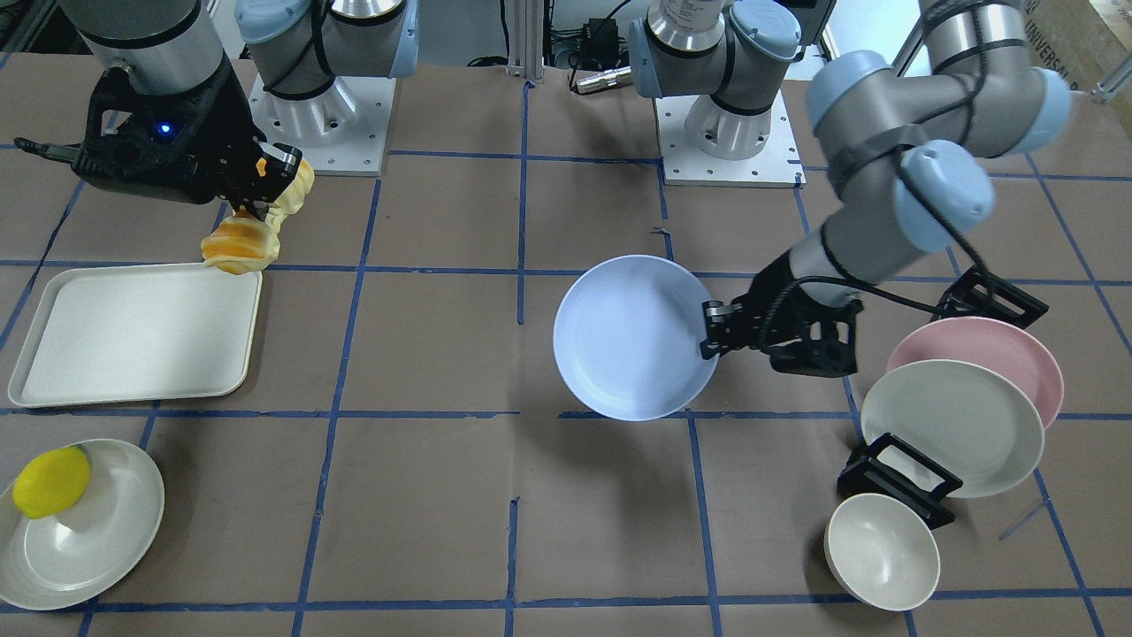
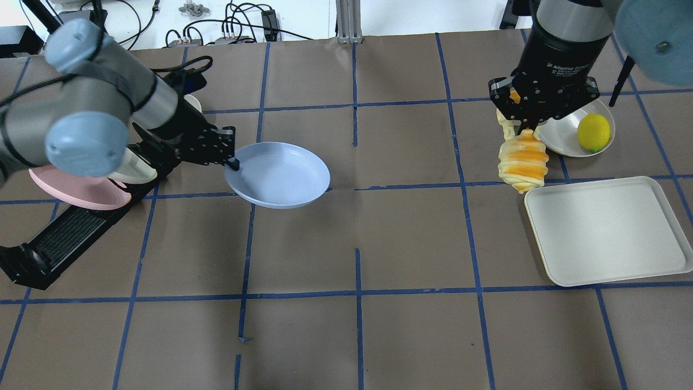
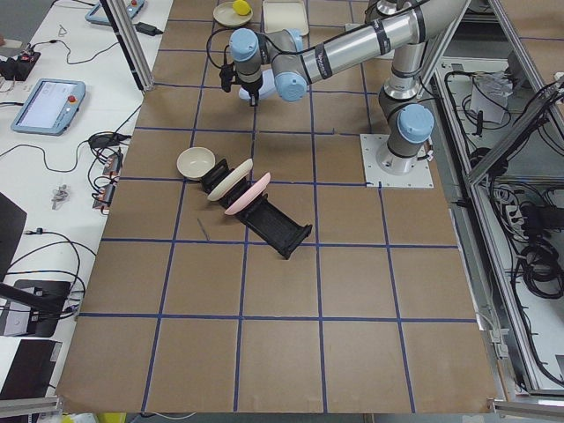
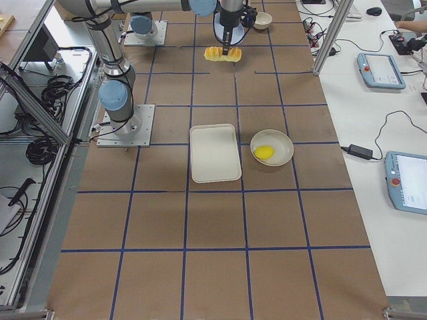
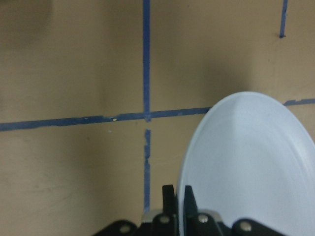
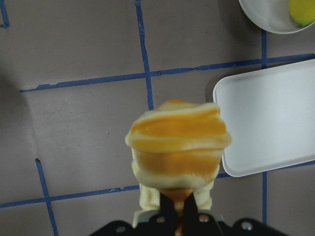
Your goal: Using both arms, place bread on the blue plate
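Nearest the front-facing lens sit a cream bowl (image 1: 882, 553) and, at the other corner, a cream plate (image 1: 115, 531) carrying a lemon (image 1: 51, 482); neither belongs to the job. Behind them lie the tray (image 1: 133, 336) and the rack (image 1: 898, 478) with its pink plate (image 1: 1017, 349). Further in, the blue plate (image 1: 632, 341) looks to be up off the table and tipped a little, with the left gripper (image 1: 709, 329) clenched on its rim at one edge only. Farthest back, the right gripper (image 1: 256, 196) is clamped on the middle of the bread (image 1: 237, 246), which dangles just past the tray's far corner — well apart from the blue plate.

Risks, as I judge them: the loaf is soft and hangs from a single pinch, so a quick swing across could make it sway, stretch or slip free. The blue plate is held by a thin edge grip — weight landing off-centre may lever it down or twist it out of the fingers, and a loaf let go onto a tilted surface could roll off. The two arms must also meet closely without the wrists touching.
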### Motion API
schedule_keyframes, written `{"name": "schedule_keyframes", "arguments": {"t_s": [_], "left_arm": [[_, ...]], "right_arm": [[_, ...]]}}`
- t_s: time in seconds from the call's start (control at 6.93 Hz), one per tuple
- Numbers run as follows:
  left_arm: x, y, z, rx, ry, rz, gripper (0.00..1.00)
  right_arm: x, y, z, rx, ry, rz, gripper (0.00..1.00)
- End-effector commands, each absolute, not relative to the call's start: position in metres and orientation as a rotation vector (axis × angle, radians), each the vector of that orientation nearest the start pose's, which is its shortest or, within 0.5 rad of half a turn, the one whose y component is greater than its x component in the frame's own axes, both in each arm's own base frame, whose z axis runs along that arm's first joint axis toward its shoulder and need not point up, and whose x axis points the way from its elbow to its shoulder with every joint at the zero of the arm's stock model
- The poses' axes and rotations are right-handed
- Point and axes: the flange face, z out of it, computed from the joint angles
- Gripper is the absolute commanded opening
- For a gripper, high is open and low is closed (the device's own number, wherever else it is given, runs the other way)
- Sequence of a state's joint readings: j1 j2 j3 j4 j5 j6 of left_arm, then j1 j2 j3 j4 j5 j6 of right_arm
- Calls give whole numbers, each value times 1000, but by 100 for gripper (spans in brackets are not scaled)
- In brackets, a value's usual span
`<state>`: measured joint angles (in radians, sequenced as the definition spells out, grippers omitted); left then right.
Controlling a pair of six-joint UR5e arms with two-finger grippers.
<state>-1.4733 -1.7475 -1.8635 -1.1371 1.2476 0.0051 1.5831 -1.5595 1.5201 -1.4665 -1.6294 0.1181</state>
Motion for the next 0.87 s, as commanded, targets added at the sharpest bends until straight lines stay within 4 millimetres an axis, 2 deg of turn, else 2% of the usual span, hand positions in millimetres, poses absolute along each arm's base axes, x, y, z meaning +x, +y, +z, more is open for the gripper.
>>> {"name": "schedule_keyframes", "arguments": {"t_s": [0.0, 0.14, 0.43, 0.58, 0.72], "left_arm": [[-193, -507, 276, -356, 3444, -20, 8], [-206, -502, 276, -446, 3437, -16, 8], [-219, -499, 278, -562, 3398, -63, 8], [-221, -500, 278, -537, 3397, -82, 29], [-222, -503, 273, -535, 3397, -92, 99]], "right_arm": [[133, -488, 497, 166, 3203, 99, 9], [133, -488, 497, 166, 3203, 99, 9], [133, -489, 498, 166, 3204, 94, 9], [133, -489, 498, 166, 3204, 96, 9], [133, -489, 498, 166, 3204, 96, 9]]}}
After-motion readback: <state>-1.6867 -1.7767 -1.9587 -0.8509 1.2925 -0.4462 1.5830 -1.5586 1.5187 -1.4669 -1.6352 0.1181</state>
